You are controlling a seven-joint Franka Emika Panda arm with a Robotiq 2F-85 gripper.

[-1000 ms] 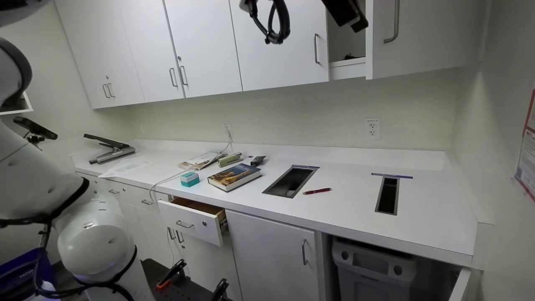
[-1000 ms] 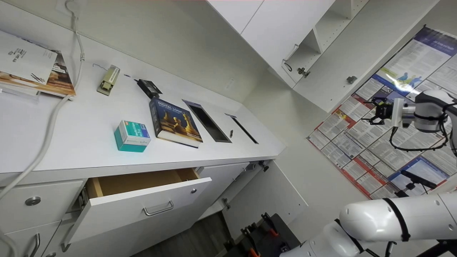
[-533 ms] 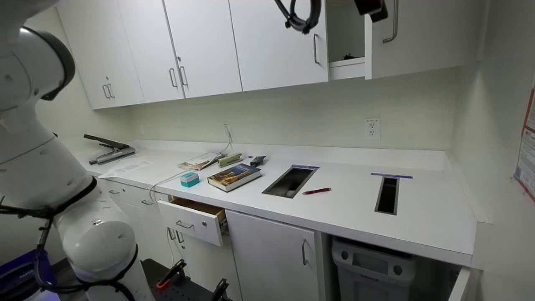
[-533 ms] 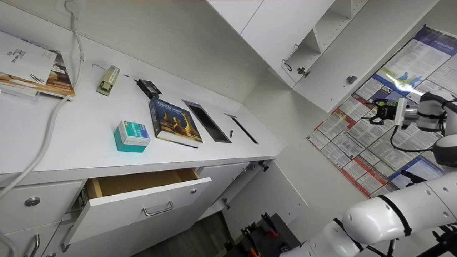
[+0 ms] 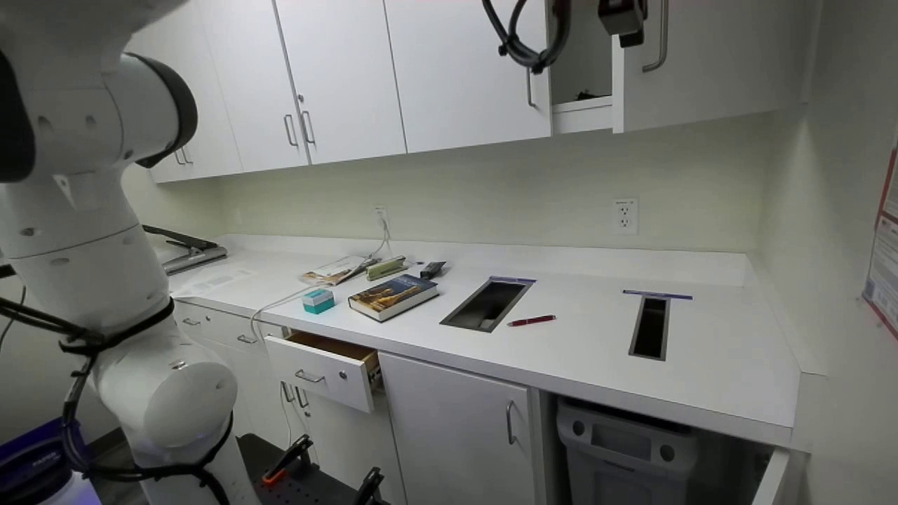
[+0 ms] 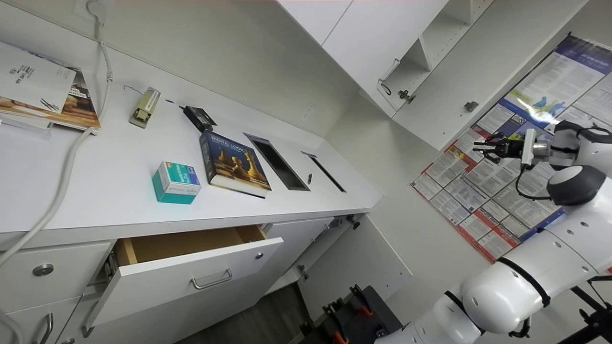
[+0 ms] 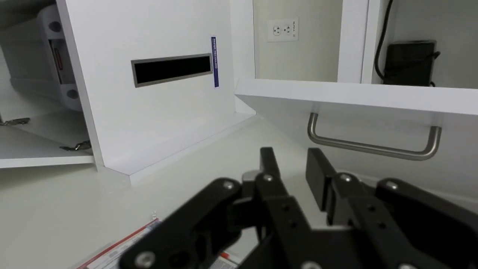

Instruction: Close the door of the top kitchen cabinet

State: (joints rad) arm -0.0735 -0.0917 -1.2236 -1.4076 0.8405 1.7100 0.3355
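The white door (image 5: 729, 63) of the top kitchen cabinet (image 5: 582, 59) stands open toward the right wall, its silver bar handle (image 5: 664, 38) on the outer face. The same door (image 6: 483, 71) shows its inner face and hinges, beside the shelved cabinet interior (image 6: 411, 71). In the wrist view the outer face of the door (image 7: 373, 125) and its handle (image 7: 373, 150) lie above and right of my gripper (image 7: 293, 158). The jaws stand partly apart with nothing between them. My gripper (image 6: 484, 148) hangs in front of the postered wall, on the door's outer side, apart from it.
The right wall (image 5: 842, 245) with its posters (image 6: 497, 200) is close behind the gripper. A drawer (image 5: 323, 368) juts out, and a base cabinet door (image 6: 354, 267) hangs open. On the counter (image 5: 722, 337) lie a book (image 5: 393, 297) and a red pen (image 5: 532, 320). A black box (image 7: 409, 63) sits inside the cabinet.
The arm's elbow has swung right in an exterior view. The gripper has shifted slightly and turned, and its fingers have drawn closer together. The door has not visibly moved.
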